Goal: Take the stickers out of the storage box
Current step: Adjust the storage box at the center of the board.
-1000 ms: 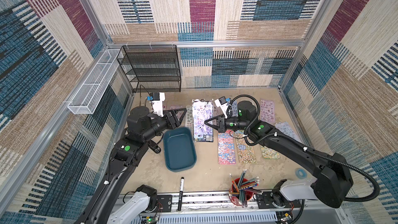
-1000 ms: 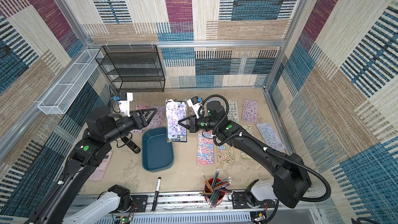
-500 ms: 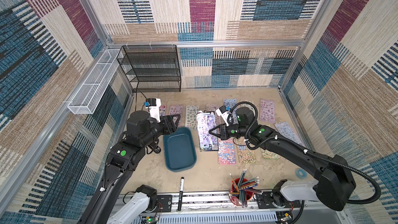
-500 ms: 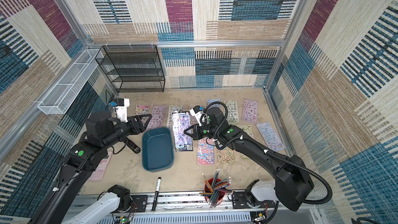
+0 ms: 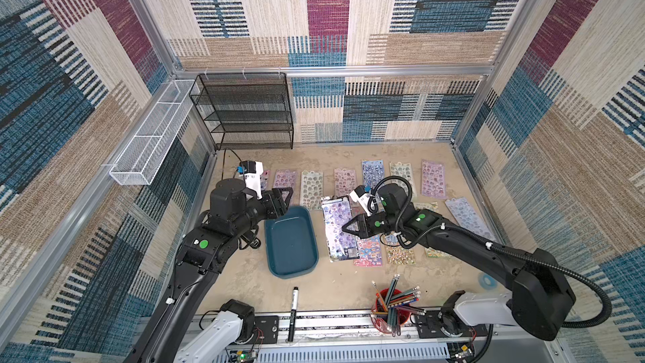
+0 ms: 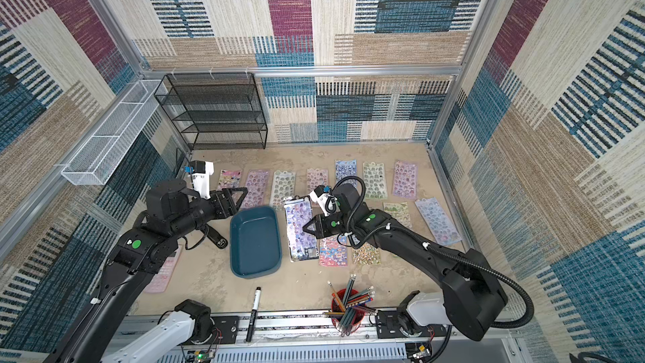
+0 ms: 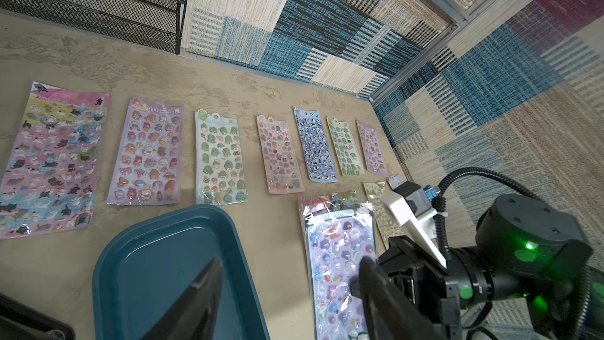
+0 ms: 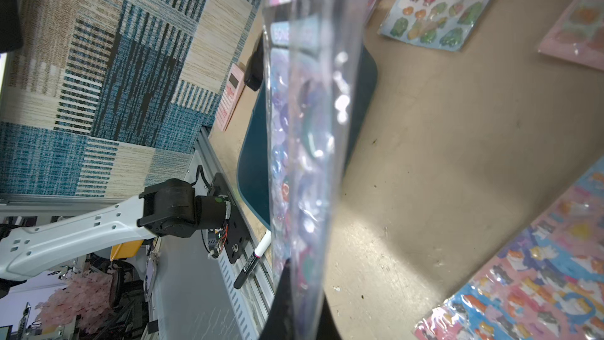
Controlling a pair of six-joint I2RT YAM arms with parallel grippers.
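Observation:
The storage box [image 5: 291, 240] is a shallow dark teal tub on the table, and nothing shows inside it [image 7: 137, 256]. My right gripper [image 5: 343, 229] is shut on the long edge of a lilac sticker sheet [image 5: 336, 228], holding it just right of the box. In the right wrist view the lilac sheet [image 8: 304, 125] runs out from my right gripper [image 8: 300, 276], edge-on above the table. Several other stickers [image 5: 371, 178] lie flat in rows behind and to the right. My left gripper [image 5: 285, 200] is open over the box's far-left corner, with nothing between its fingers [image 7: 202, 296].
A black mesh rack [image 5: 251, 113] stands at the back left, and a white wire basket [image 5: 150, 137] hangs on the left wall. A red cup of pencils [image 5: 392, 305] and a black marker [image 5: 293, 312] sit at the front edge. A pink calculator [image 6: 164, 274] lies under the left arm.
My right gripper has carried the lilac sheet lower and toward the front, down beside the box. My left gripper has drawn back slightly toward the box's far corner.

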